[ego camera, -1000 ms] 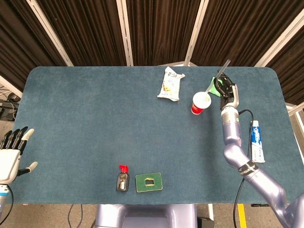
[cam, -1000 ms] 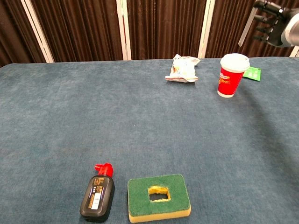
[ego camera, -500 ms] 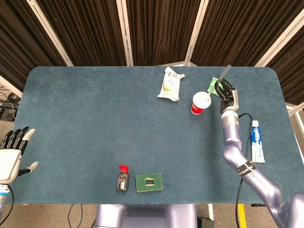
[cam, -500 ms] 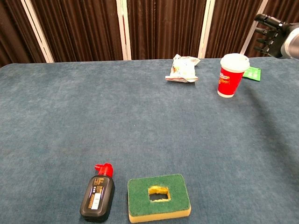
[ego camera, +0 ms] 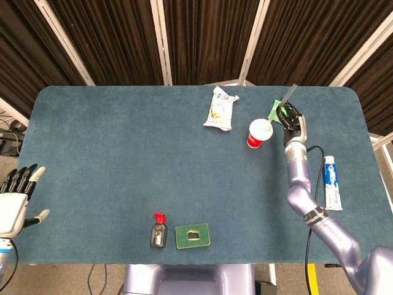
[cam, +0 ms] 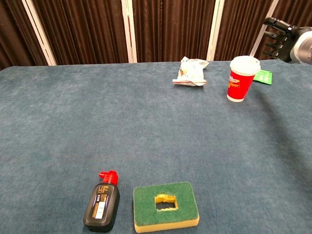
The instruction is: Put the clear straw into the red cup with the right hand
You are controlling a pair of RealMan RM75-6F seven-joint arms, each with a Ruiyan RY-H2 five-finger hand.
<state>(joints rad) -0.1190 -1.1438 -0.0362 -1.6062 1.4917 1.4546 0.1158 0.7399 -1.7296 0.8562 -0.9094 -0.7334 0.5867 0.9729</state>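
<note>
The right robot hand point(ego camera: 291, 117) grasps the clear straw point(ego camera: 282, 104) near its middle, fingers curled around it, and holds it tilted — the lower end slants down toward the white lid of the red cup point(ego camera: 259, 133), the upper end points up and away toward the curtain. That slant looks deliberate: it aims the tip at the lid's opening while the robot hand stays just beside the cup, not over it. In the chest view the robot hand point(cam: 280, 36) sits above and right of the cup point(cam: 241, 79), and the straw point(cam: 254, 45) shows as a pale line whose tip seems near the lid; whether it has entered I cannot tell.

Behind the cup lies a green packet point(cam: 263, 76), a snack bag point(ego camera: 220, 108) rests to its left, and a toothpaste tube point(ego camera: 331, 182) lies at the surface's point(ego camera: 110, 153) right edge. The left robot hand point(ego camera: 15, 196) hangs released, fingers apart, off the left edge.

Against the frame a second ago, the right robot hand has shifted slightly toward the cup and the straw's lower end has dropped closer to the lid — the other items have not moved.
</note>
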